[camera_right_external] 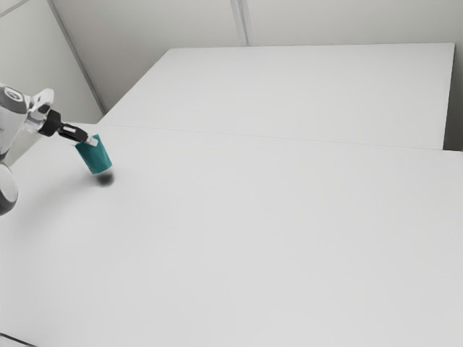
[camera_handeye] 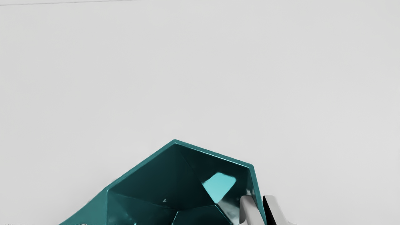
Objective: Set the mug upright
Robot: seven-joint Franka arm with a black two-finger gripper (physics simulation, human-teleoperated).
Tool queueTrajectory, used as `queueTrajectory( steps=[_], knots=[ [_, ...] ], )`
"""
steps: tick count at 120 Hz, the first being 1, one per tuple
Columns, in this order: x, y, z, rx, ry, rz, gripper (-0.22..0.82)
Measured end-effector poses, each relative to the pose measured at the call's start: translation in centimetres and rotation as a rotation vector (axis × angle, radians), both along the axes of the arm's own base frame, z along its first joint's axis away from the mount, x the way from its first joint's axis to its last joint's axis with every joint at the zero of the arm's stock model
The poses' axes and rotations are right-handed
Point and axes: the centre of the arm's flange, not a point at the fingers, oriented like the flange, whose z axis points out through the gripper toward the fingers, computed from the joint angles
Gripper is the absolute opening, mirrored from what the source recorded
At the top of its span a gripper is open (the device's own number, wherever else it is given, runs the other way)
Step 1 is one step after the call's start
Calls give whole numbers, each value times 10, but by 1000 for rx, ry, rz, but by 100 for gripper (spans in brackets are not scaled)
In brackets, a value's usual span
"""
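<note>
You have the pale desk (camera_right_external: 253, 231) spread beneath the work, with the arm (camera_right_external: 11, 116) coming in from the exterior view's left. The teal mug (camera_right_external: 95, 156) is near that side, tilted with its mouth toward the claw and its base lower, seemingly just above the desk, over a small dark shadow (camera_right_external: 105, 179). Judge it light and rigid: the faceted walls look thin and won't give like something soft, but the glossy finish may be slippery, and a hard knock on the base could chip it if it is ceramic. The wall near the rim (camera_handeye: 214, 154) is a sound place for you to hold it, though a pinch so high lets the body swing or twist about the fingers. Your claw (camera_right_external: 92, 141) is nearly closed, with only the mug's wall between its fingers: one fingertip (camera_handeye: 249, 207) inside the mouth, the other outside. Keep that pinch firm, level the base gently, and let go only once it sits flat.
</note>
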Motion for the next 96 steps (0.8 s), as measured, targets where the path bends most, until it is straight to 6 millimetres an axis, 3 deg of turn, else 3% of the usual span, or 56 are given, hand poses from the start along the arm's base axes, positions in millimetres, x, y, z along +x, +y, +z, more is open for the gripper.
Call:
queueTrajectory(
  steps=[12,27,41,59,69,96],
  knots=[
    [17,-48,14,91,83,-62,-17],
    [28,-127,41,210,152,-124,-18],
    [27,-201,69,325,199,-162,-18],
    [13,-284,79,449,252,-177,-18],
    [-2,-310,70,498,270,-145,-18],
    [-22,-336,46,606,223,6,-18]
  ],
)
